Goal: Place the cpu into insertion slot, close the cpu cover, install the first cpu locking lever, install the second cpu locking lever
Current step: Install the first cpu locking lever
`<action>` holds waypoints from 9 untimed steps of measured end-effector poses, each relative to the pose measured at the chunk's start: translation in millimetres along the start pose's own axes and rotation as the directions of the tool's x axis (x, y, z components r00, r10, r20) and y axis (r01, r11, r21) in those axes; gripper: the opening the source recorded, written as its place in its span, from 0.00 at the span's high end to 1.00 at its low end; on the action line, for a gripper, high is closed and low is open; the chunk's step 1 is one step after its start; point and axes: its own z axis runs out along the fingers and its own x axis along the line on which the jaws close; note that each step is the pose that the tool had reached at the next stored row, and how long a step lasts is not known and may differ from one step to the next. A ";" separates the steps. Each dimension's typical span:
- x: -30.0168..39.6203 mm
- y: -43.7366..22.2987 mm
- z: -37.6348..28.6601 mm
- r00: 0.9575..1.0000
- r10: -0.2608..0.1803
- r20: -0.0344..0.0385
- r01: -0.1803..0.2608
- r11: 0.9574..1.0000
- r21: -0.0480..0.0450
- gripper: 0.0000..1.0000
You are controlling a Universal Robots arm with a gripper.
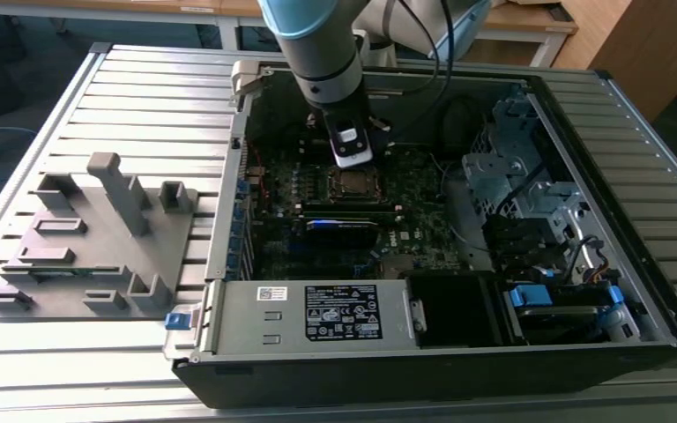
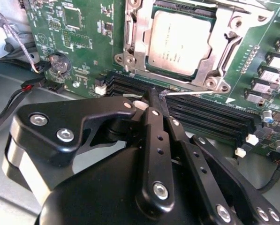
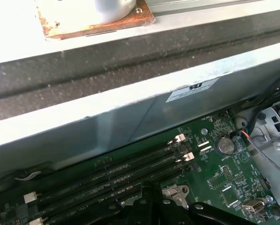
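The cpu [image 2: 179, 43] lies flat in the insertion slot [image 2: 186, 6]. The cpu cover [image 2: 140, 37] is down over its edges to keep it in. In the exterior view the end effector [image 1: 351, 154] hangs at 12 o'clock from the cpu, low inside the computer case [image 1: 621, 106] on the tabletop [image 1: 138, 97]. In the second wrist view its fingers [image 2: 151, 110] are pressed together. They seem to pinch the tip of a thin silver locking lever [image 2: 196, 92], just beside the black memory slots [image 2: 200, 117]. I think it grips the tip because the far end is the easiest part to move.
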 end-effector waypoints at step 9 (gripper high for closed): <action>-1.5 -5.0 -0.1 1.000 0.003 0.003 -0.003 1.000 -0.019 0.90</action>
